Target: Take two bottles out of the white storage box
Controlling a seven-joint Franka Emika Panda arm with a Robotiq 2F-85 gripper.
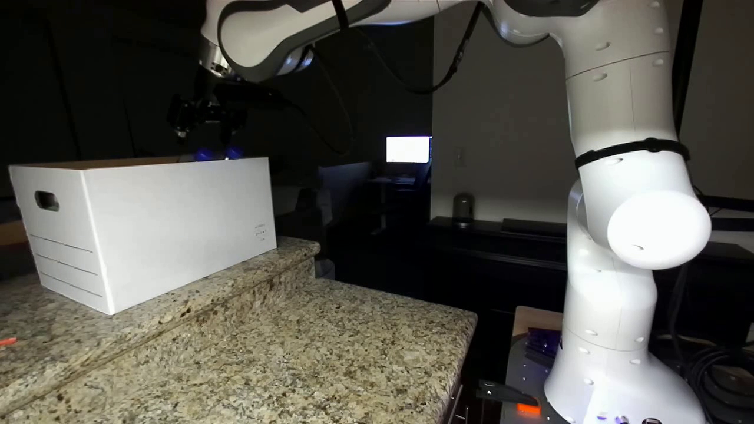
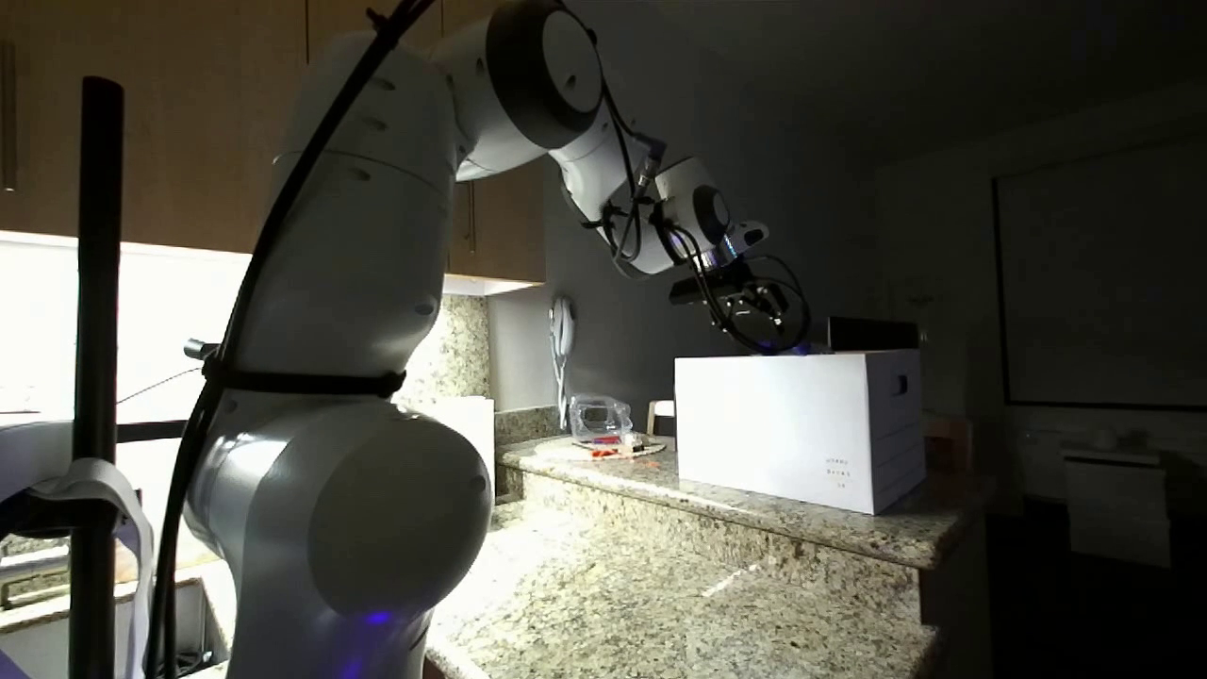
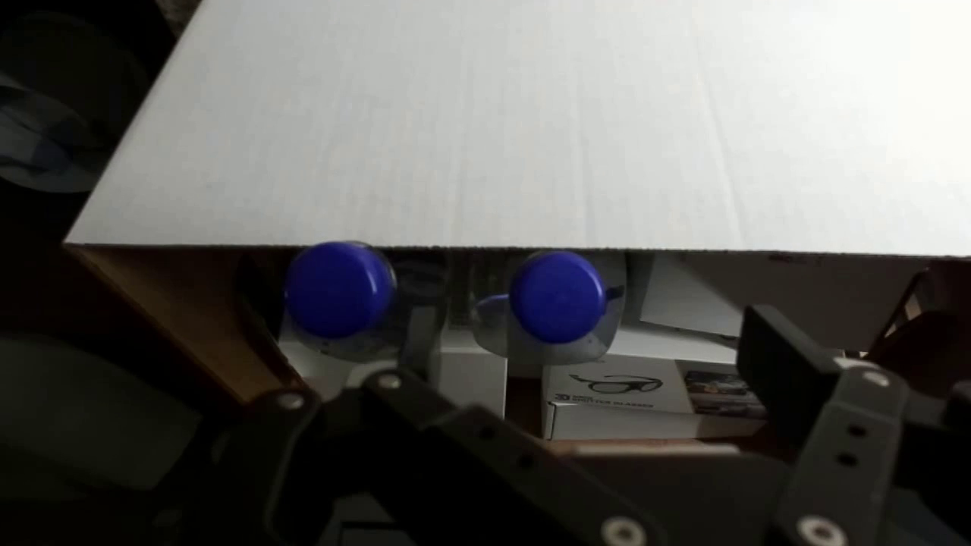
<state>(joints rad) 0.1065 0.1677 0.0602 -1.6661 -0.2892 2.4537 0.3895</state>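
Alignment before the first grasp, to judge by the pose. Nearest in an exterior view lies the granite desk [image 1: 353, 359]; beyond, on its raised part at left, stands the white storage box [image 1: 182, 227]. Toward the box's far end, inside it with blue caps [image 1: 204, 154] just above the rim, are (wrist view) a left bottle [image 3: 350, 299] and a right bottle [image 3: 557, 311], side by side near a long wall. Above them hangs the claw [image 3: 588, 353], its fingers [image 3: 846, 451] spread apart and holding nothing, the right bottle seemingly between them, left of centre. For a sound grasp, the claw should centre on that cap, descend straight with one finger entering the gap between the bottles, close below the cap, and lift vertically until the base clears the rim.
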